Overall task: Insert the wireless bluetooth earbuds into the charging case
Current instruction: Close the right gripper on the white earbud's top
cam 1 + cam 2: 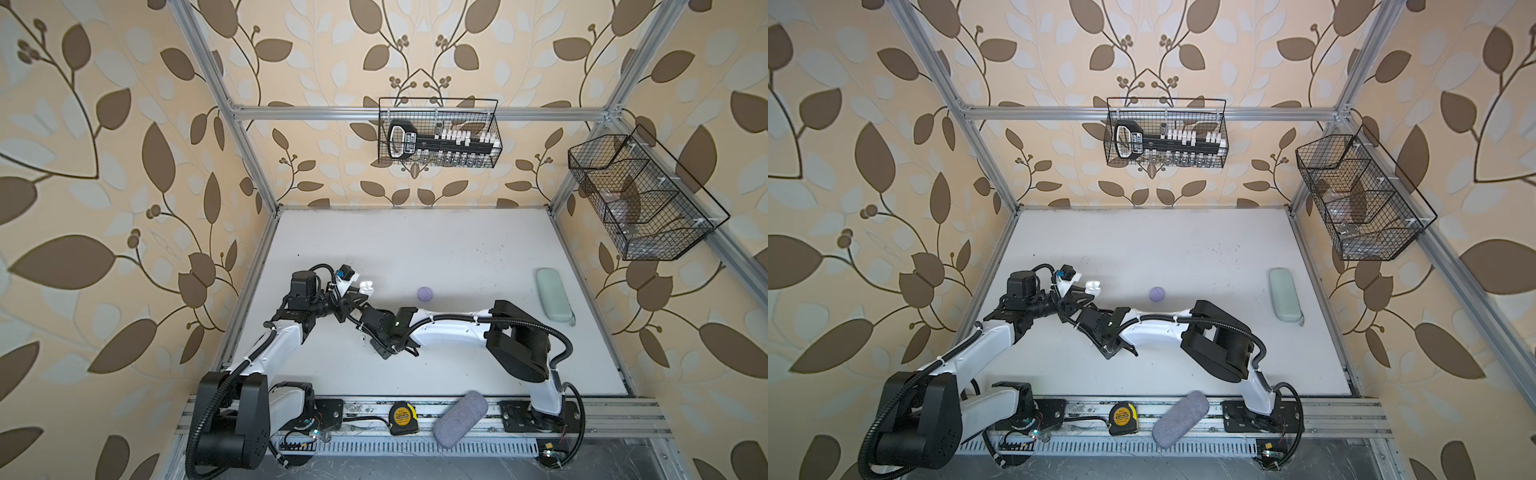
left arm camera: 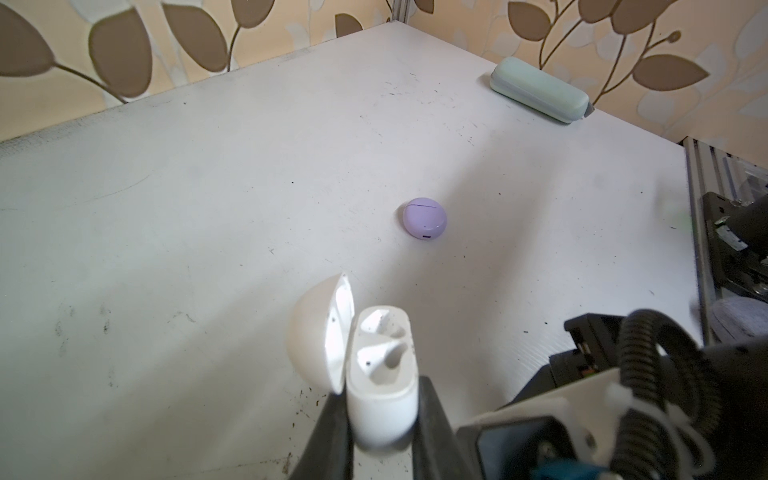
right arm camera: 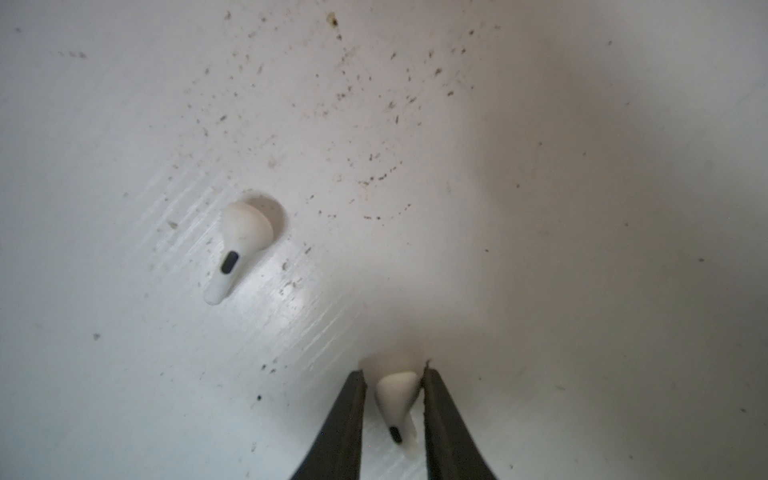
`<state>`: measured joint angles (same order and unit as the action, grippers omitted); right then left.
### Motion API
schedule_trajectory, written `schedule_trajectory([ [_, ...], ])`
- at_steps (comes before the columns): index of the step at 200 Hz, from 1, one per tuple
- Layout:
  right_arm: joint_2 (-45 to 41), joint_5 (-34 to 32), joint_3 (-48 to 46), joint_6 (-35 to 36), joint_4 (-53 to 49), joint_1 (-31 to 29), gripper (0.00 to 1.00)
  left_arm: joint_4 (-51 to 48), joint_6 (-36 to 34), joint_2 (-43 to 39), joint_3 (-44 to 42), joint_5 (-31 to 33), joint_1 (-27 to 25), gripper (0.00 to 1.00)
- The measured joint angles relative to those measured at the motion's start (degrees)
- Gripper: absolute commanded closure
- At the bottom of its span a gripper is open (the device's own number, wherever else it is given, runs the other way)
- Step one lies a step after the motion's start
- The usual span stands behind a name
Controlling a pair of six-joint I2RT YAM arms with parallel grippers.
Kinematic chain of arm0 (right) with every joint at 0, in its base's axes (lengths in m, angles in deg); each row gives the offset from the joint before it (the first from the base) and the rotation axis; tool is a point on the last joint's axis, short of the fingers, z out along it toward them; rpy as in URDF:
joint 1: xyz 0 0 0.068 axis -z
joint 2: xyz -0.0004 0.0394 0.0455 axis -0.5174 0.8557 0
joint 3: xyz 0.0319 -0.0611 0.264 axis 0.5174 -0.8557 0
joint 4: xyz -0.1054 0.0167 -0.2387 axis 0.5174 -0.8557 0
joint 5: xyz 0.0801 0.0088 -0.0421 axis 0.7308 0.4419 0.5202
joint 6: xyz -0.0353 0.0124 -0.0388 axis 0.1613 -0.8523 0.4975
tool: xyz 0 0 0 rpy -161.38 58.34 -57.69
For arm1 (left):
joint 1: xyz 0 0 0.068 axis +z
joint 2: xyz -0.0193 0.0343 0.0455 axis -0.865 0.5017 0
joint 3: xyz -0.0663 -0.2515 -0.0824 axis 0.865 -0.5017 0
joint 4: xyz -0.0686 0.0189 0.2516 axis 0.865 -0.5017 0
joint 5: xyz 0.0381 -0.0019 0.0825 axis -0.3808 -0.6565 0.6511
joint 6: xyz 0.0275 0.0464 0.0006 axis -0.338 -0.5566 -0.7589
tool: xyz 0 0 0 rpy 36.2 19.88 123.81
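Observation:
My left gripper (image 2: 380, 392) is shut on the base of a white charging case (image 2: 384, 415), held just above the table at the left in both top views (image 1: 365, 285). Its lid (image 2: 316, 340) hangs open and the two wells show. My right gripper (image 3: 395, 376) points down at the table near the front middle (image 1: 386, 349). One white earbud (image 3: 395, 399) lies on the table between its fingers, against one finger with a thin gap to the other. A second white earbud (image 3: 241, 245) lies loose beside it. A closed lavender case (image 2: 424, 218) rests mid-table.
A mint glasses case (image 1: 553, 300) lies at the table's right edge. A grey fabric case (image 1: 459, 417) and a yellow tape measure (image 1: 402, 417) sit on the front rail. Wire baskets (image 1: 438, 133) (image 1: 640, 199) hang on the back and right walls.

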<state>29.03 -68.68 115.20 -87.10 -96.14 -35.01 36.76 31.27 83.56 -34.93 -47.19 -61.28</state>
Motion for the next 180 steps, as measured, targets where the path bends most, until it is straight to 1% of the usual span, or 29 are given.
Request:
schedule_trajectory([
  [180,0.00,2.93,-0.13,1.27,0.09,1.49,0.73,-0.04,0.00,0.00,0.15,0.04,0.00,1.00],
])
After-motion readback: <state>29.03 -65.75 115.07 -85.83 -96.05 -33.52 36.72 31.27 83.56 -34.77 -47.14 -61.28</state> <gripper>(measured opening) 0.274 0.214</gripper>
